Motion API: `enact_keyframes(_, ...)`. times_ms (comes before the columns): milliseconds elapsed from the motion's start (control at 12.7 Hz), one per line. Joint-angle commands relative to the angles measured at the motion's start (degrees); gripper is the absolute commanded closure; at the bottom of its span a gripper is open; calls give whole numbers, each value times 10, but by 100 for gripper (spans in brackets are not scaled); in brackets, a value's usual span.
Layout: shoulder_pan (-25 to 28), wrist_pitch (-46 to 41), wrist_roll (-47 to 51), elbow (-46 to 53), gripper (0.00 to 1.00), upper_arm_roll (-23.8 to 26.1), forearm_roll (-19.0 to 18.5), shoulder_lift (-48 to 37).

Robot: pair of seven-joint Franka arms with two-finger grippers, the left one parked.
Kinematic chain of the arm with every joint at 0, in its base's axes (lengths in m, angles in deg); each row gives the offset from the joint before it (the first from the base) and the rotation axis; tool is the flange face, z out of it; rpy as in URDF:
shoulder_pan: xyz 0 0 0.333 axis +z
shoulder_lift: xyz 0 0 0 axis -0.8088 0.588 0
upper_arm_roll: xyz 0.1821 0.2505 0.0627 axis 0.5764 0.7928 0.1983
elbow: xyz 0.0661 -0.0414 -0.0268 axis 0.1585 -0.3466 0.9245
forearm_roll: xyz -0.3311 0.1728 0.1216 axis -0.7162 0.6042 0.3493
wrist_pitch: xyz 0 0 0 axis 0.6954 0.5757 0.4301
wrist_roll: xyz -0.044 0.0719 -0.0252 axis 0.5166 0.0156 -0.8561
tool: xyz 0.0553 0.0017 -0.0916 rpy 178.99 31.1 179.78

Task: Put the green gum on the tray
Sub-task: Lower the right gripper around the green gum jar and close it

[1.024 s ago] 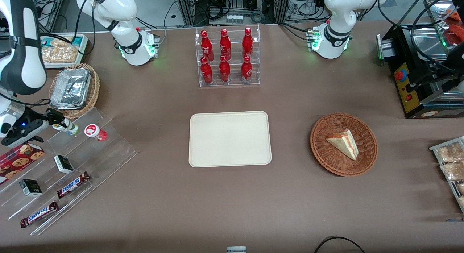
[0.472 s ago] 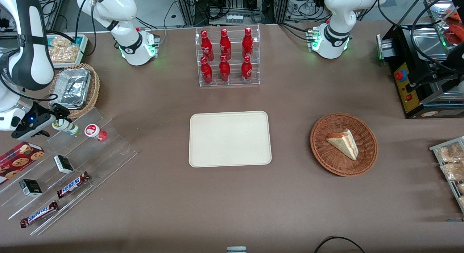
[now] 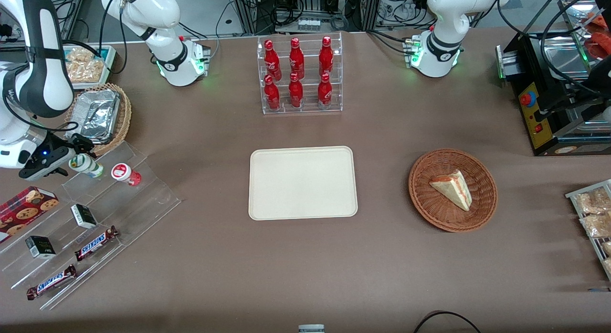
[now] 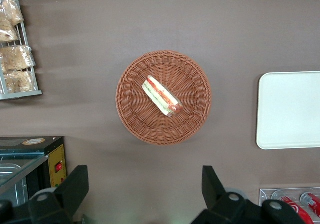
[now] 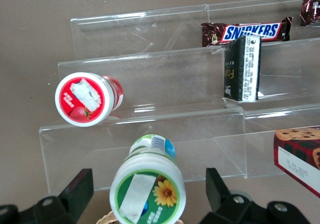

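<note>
Green gum: lay tilted on the clear tiered shelf's top step, by the counter's working-arm end, lid toward the hand.
Tray: mid-counter, well apart.
Hand: spread open, fingers flanking the gum's lid.

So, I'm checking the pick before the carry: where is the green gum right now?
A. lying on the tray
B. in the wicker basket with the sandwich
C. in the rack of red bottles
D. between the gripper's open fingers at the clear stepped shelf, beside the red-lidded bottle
D: the green gum sits between the open fingers of the gripper at the clear stepped shelf, beside the red-lidded bottle; the tray holds nothing.
</note>
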Motion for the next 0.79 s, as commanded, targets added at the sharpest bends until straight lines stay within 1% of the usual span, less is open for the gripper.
enact_keyframes(0, -6, 13, -13, -17, 1, 3, 6, -15)
enact_keyframes(79, -8, 12, -18, -17, 4, 3, 6, -15)
enact_keyframes(157, -13, 11, -18, -17, 10, 3, 6, -15)
enact_keyframes(236, -13, 11, -18, -16, 26, 3, 6, -15)
enact_keyframes(315, -13, 11, -19, -16, 48, 3, 6, -13)
enact_keyframes(394, -13, 10, -19, -16, 79, 3, 6, -12)
enact_keyframes(472, -13, 8, -18, -15, 100, 3, 6, -12)
enact_keyframes(709, -8, -6, -13, 2, 100, 6, 8, -11)
